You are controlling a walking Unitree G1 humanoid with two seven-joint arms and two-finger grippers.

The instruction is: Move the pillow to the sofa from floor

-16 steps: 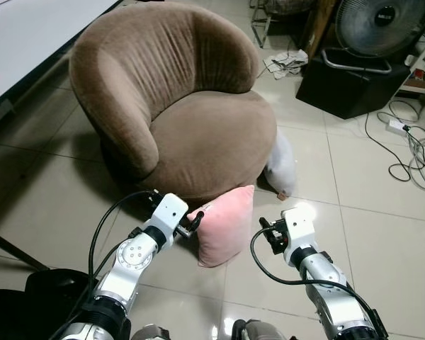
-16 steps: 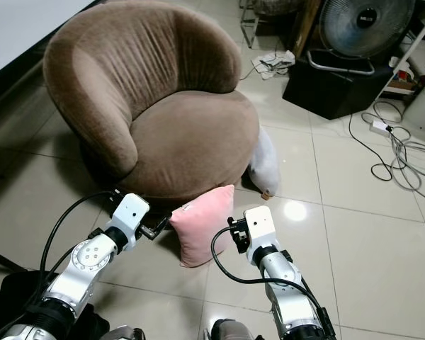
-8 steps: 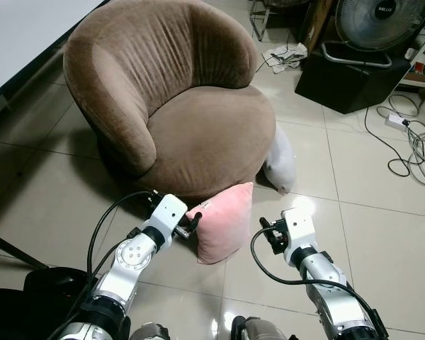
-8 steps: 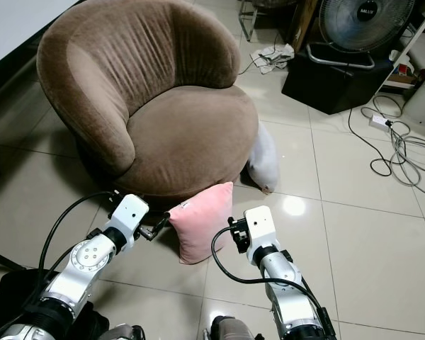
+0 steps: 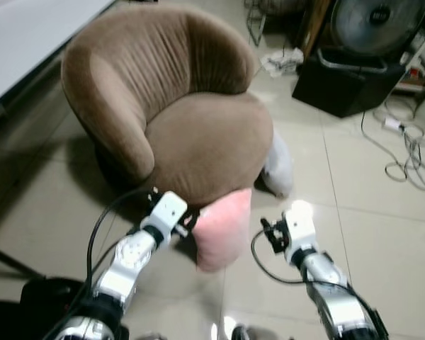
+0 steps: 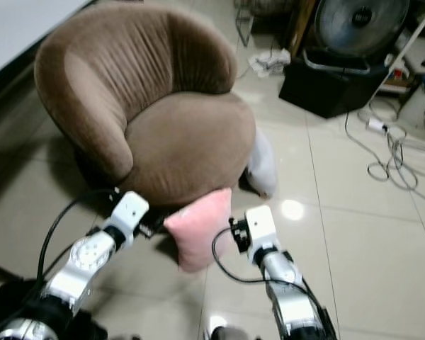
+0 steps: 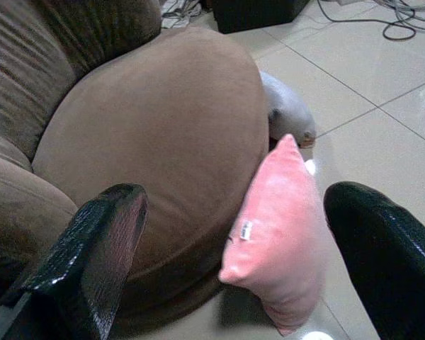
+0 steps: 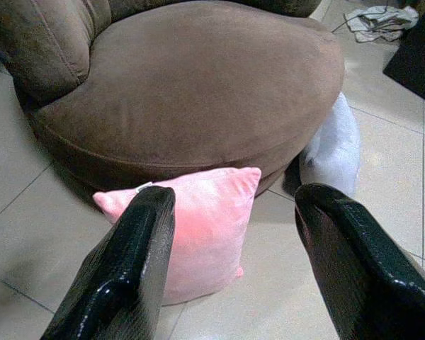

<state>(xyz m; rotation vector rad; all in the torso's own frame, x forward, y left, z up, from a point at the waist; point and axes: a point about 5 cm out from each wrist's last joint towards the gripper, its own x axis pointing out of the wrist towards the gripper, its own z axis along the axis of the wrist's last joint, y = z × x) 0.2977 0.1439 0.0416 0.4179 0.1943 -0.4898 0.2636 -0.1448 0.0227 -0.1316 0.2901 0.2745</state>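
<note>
pillow [image 5: 223, 228] unmoved by sofa [image 5: 177, 113]; view now blurred, shifted

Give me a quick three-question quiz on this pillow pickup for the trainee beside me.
1. True or false: the pink pillow already lies on the brown sofa.
2. Which best describes both grippers' jaws? A open, B shut on the pillow, C shut on nothing.
3. Fill in: the pillow stands on the tiled ____, leaning against the sofa's front.

Key:
1. False; it is on the floor, between the left gripper and right gripper.
2. A
3. floor
</note>
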